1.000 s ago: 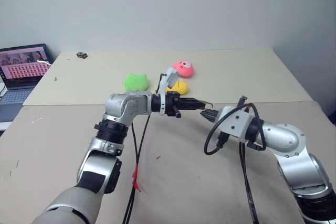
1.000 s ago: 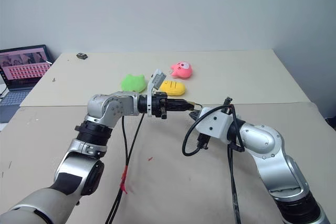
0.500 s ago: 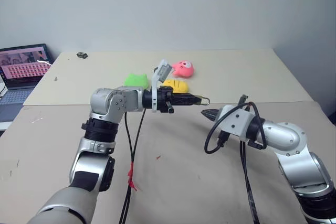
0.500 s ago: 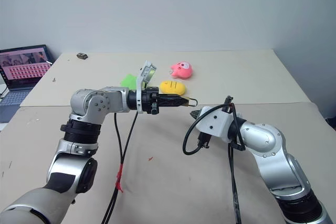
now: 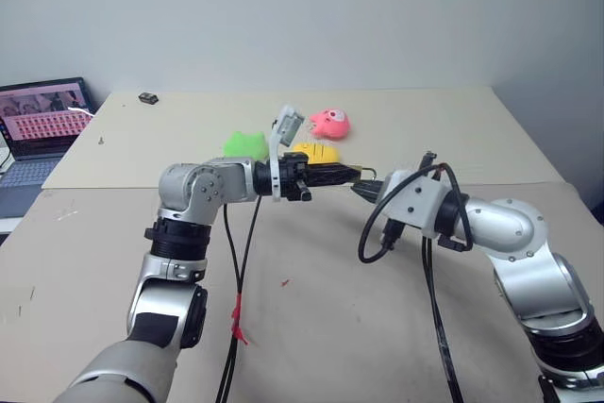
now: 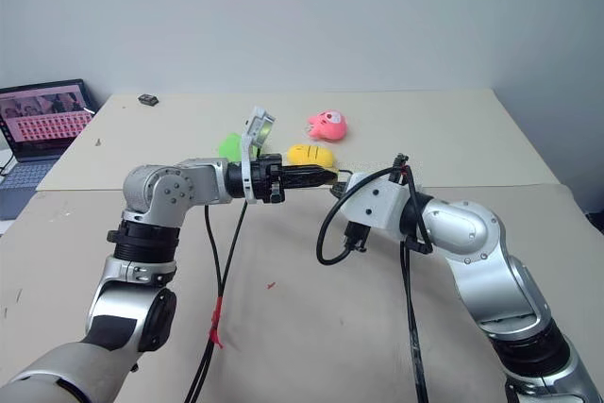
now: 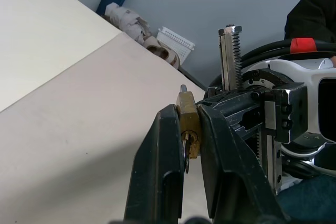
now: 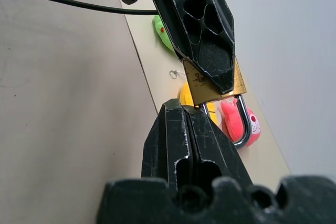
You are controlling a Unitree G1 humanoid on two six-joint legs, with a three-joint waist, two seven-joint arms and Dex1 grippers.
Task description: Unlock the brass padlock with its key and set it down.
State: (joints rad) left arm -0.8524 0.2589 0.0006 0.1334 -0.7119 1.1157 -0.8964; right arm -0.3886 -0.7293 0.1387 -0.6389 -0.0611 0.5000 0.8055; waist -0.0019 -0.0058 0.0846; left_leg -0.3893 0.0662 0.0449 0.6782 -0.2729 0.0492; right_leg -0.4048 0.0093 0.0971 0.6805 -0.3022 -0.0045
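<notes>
- Pale grey wall stands behind a beige counter [image 5: 444, 129], whose near part is covered by a tan sheet.
- At the far left edge of the counter sits an open laptop [image 5: 38, 129] with a lit screen, and a small dark object [image 5: 146, 98] lies near the back edge.
- Three plush toys lie together on the far half of the counter: a green plush toy [image 5: 243, 144], a yellow oval plush toy [image 5: 316, 152] and a pink plush toy [image 5: 330, 123].
- The left end effector [image 7: 188, 129] points level towards the robot's right, above the counter, and pinches the brass padlock [image 7: 188, 124] between its two black fingers [image 7: 160, 166].
- In the left wrist view a keyhole shows on the end of the lock body that faces the camera.
- In the right wrist view the silver shackle [image 8: 242, 124] curves out from the padlock's body, with the pink and yellow toys behind it.
- The right end effector [image 8: 190, 116] has its fingers pressed together, with their tips just beside the padlock's body; whether they hold a key cannot be told.
- In the head views the two end effectors meet in the air in front of the yellow toy, well above the counter.
- Black cables [image 5: 243, 261] hang from the left arm down to the tan sheet, and another loops around the right wrist.
</notes>
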